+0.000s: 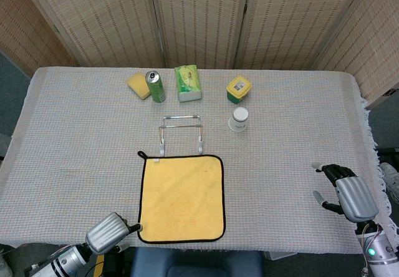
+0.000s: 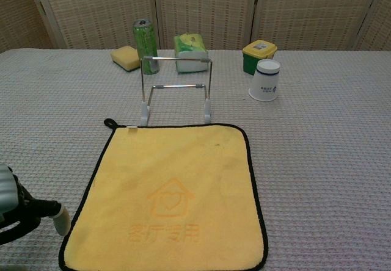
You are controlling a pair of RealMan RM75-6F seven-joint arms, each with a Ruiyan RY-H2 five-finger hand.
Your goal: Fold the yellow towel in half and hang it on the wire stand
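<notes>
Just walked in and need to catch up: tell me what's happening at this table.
A two-armed robot is set to fold the yellow towel, which lies flat and unfolded before the wire stand. Nothing is held yet. The left hand sits at the towel's near left corner; the right hand rests apart on the right, fingers spread. A green can, sponge, tissue pack, yellow-lidded tub and white cup stand behind.

sponge (image 1: 138, 84): yellow, far left of back row
can (image 1: 155, 87): green, upright, beside sponge
tissue pack (image 1: 188, 82): green
tub (image 1: 238, 89): yellow lid
cup (image 1: 238, 119): white, inverted, nearer than tub
</notes>
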